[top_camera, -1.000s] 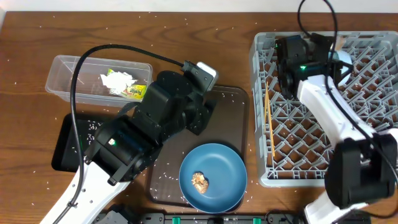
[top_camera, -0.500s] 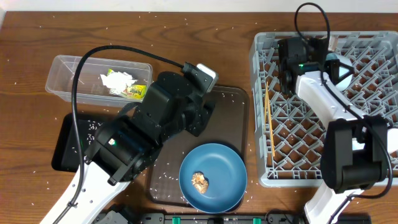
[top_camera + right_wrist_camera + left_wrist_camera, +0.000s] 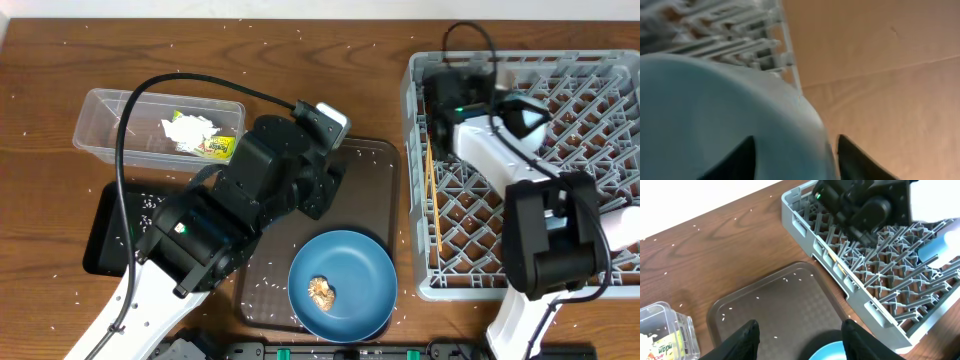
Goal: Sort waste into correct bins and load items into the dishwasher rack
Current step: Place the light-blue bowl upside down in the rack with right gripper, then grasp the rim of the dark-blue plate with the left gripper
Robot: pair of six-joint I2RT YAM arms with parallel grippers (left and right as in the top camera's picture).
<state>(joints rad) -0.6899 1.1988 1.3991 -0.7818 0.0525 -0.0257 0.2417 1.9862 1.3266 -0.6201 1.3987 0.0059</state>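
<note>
rice grains (image 3: 143, 206) speckle the black tray (image 3: 103, 232) at the left edge of the table (image 3: 330, 70), and more lie scattered over the wood and over the brown serving tray (image 3: 372, 190). behind the black tray stands the clear tub (image 3: 110, 112), holding the crumpled white paper (image 3: 188, 128) with the yellow-green wrapper (image 3: 220, 148) just beside it. the blue plate (image 3: 355, 275) sits on the near right corner of the serving tray, overlapping its edge, with the brown food lump (image 3: 321, 291) left of its middle. the left arm reaches across the black tray and the serving tray. its wrist view shows the left gripper (image 3: 800, 335) above the bare tray floor with the fingers (image 3: 747, 340) spread wide and nothing between them, the plate's rim just showing below. to the right is the grey dishwasher rack (image 3: 425, 250), with the yellow chopsticks (image 3: 433, 195) lying along its left side. the right arm bends over the rack's far left part, and the light-blue cup (image 3: 525, 115) lies at its end, over the pegs. in the right wrist view, which is blurred and very close, the cup's pale wall fills the space between the two dark fingers (image 3: 737, 160) of the right gripper (image 3: 795, 145). the fingers stand on either side of the cup and look clamped against it. rack pegs show above the cup, and brown wood to the right.
</note>
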